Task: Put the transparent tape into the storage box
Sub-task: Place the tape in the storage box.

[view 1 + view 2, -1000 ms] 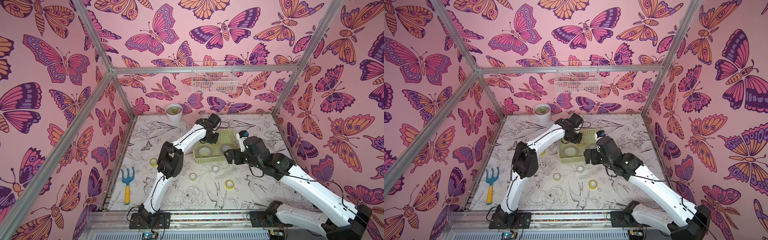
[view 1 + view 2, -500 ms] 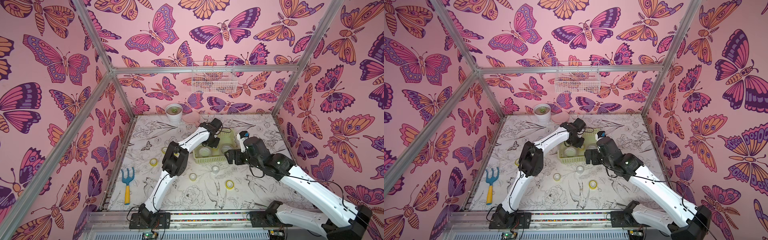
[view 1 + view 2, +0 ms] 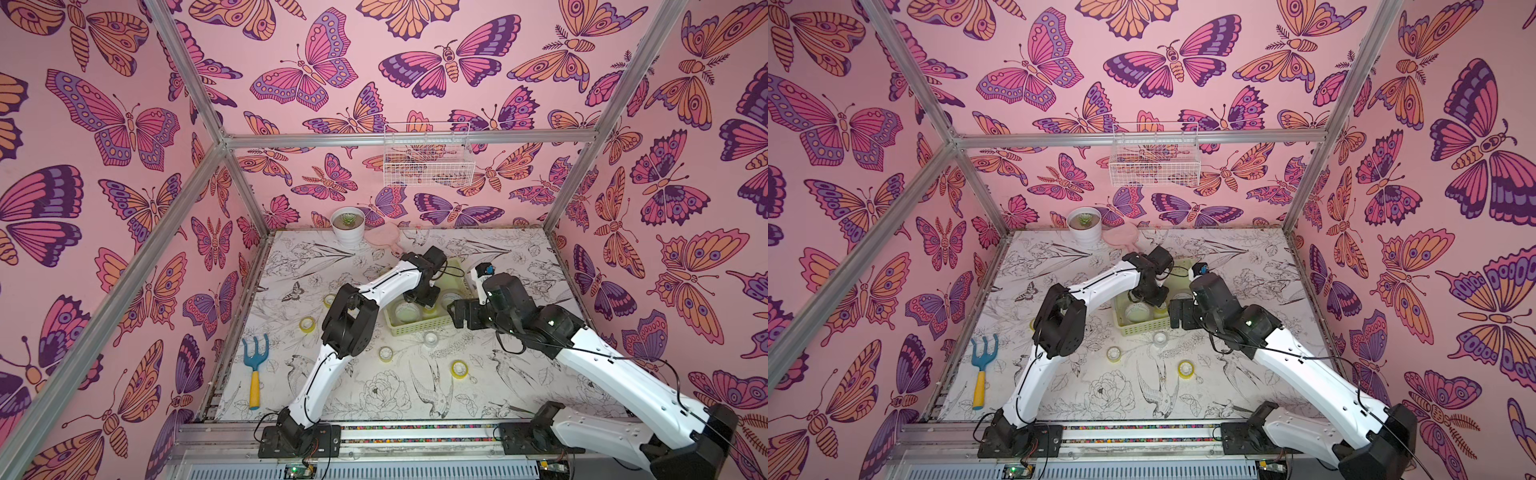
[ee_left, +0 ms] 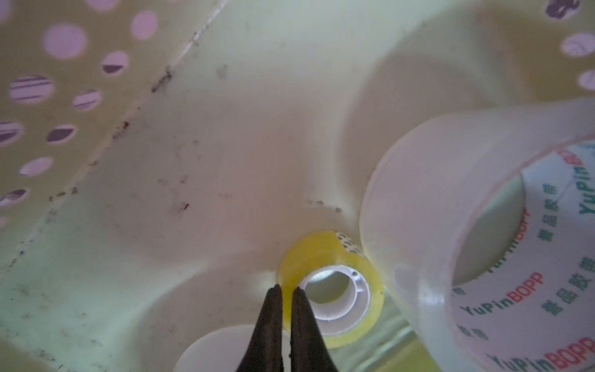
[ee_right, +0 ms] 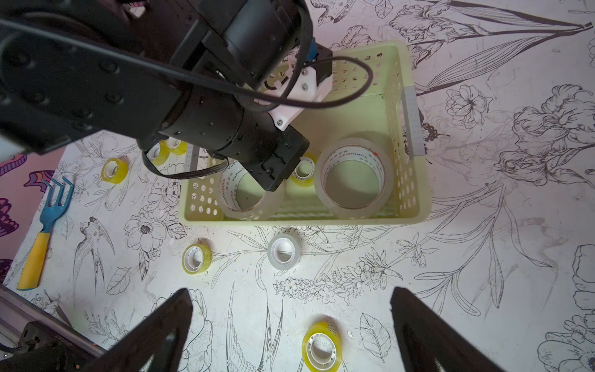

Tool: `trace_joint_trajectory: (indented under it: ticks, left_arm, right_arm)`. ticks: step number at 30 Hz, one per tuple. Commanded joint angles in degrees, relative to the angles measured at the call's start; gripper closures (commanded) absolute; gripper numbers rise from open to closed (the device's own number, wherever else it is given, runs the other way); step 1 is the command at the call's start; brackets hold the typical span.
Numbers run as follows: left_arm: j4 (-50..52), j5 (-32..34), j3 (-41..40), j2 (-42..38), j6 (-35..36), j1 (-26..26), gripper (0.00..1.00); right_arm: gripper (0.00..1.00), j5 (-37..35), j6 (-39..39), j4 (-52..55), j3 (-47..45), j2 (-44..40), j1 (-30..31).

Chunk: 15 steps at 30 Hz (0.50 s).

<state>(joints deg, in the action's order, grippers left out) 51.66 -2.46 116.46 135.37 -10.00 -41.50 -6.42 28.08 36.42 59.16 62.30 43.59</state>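
Lower now than a second ago, the left gripper (image 4: 287,286) sits inside the storage box (image 3: 415,330).
Its jaws, almost together, pinch the wall of a small yellow roll (image 4: 309,251) that lies in the box between two wide whitish rolls (image 5: 354,148). Other small rolls (image 5: 196,257) lie scattered on the flower-sketched table (image 3: 374,399), ringed by pink butterfly walls (image 3: 124,166). The left arm (image 5: 225,128) hides part of one wide roll. The right gripper (image 5: 289,290) hangs spread wide and empty above the table, near the box.
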Motion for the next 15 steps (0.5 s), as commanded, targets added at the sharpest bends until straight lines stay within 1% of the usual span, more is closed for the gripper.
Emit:
trace_joint_trajectory:
  ticks: [1,3,5,6,9,12,15]
  left_arm:
    - [2.8,-1.7,-2.0,-3.1,1.0,-0.6,0.95]
    - [2.7,-2.5,-2.4,-3.6,1.8,-0.6,0.90]
    - [2.7,-2.9,-2.5,-3.6,2.1,-0.6,0.76]
    - [2.7,-2.8,-2.5,-3.5,2.1,-0.5,0.73]
    - [2.8,-2.0,-2.3,-3.7,1.8,-0.5,0.70]
    - [2.8,-0.9,-2.0,-4.7,1.4,-0.3,0.69]
    - [2.9,2.1,-2.0,-6.6,-0.5,0.6,0.60]
  right_arm:
    - [0.01,-0.7,-0.1,-0.1,0.4,0.3,0.3]
    - [0.01,-0.5,-0.1,-0.3,0.3,0.4,0.3]
    - [0.01,-0.4,-0.2,-0.5,0.4,0.7,0.3]
    - [0.01,-0.2,-0.2,-0.6,0.4,0.8,0.3]
    - [0.01,-0.1,-0.2,-0.5,0.8,1.1,0.3]
    - [0.01,-0.2,-0.4,-0.6,0.9,1.2,0.3]
    - [0.01,-0.3,-0.5,-0.5,1.0,1.2,0.3]
